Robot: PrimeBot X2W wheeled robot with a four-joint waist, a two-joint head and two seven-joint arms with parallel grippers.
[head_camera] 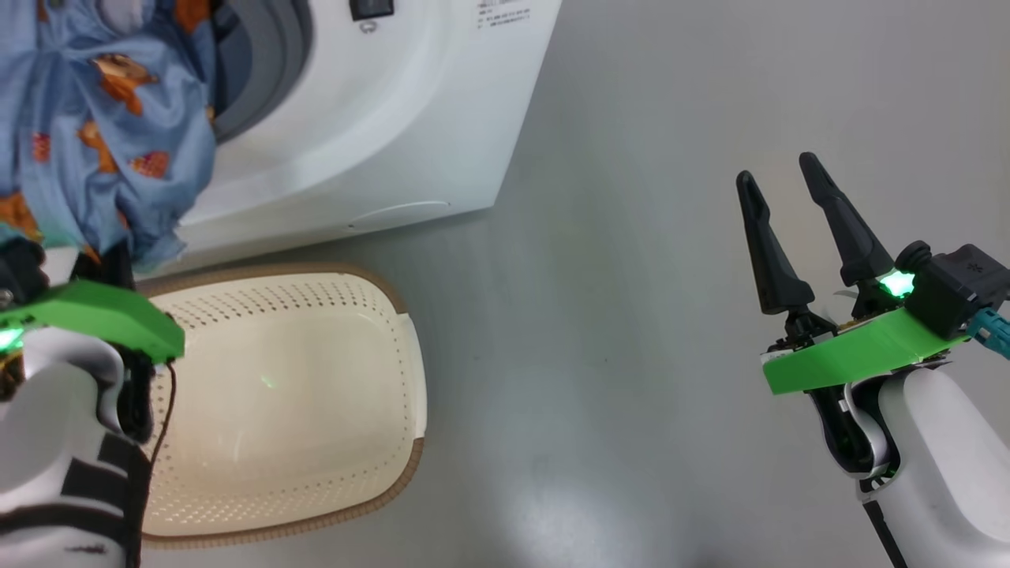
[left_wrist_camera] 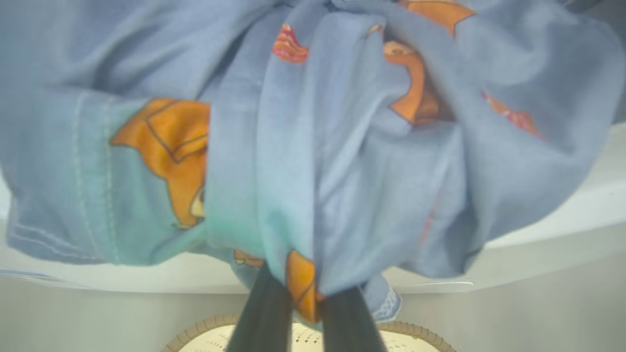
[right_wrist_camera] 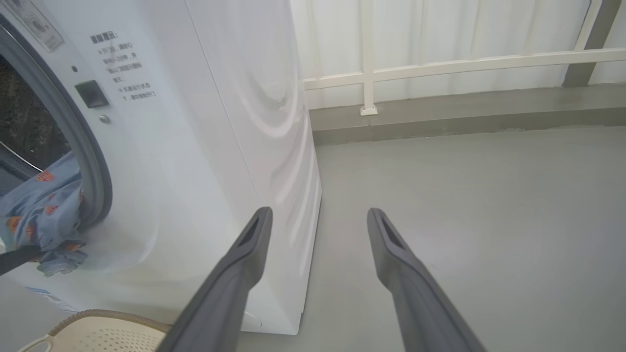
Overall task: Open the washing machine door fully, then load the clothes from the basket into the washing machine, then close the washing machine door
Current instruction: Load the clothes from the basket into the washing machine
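Note:
A light blue garment of the clothes [head_camera: 102,134], printed with orange animals, hangs out of the washing machine [head_camera: 379,118] opening over its grey gasket [head_camera: 260,71]. My left gripper [left_wrist_camera: 305,298] is shut on the lower folds of this garment [left_wrist_camera: 342,171], just above the basket, with the fingertips buried in cloth. The cream basket [head_camera: 410,371] stands on the floor before the machine, its inside bare. My right gripper [head_camera: 785,177] is open and holds nothing, well to the right over the floor. The washing machine door is out of view.
Grey floor [head_camera: 631,315] stretches to the right of the machine and the basket. In the right wrist view a white railing [right_wrist_camera: 440,68] and a low grey kerb [right_wrist_camera: 440,117] run behind the machine's right side.

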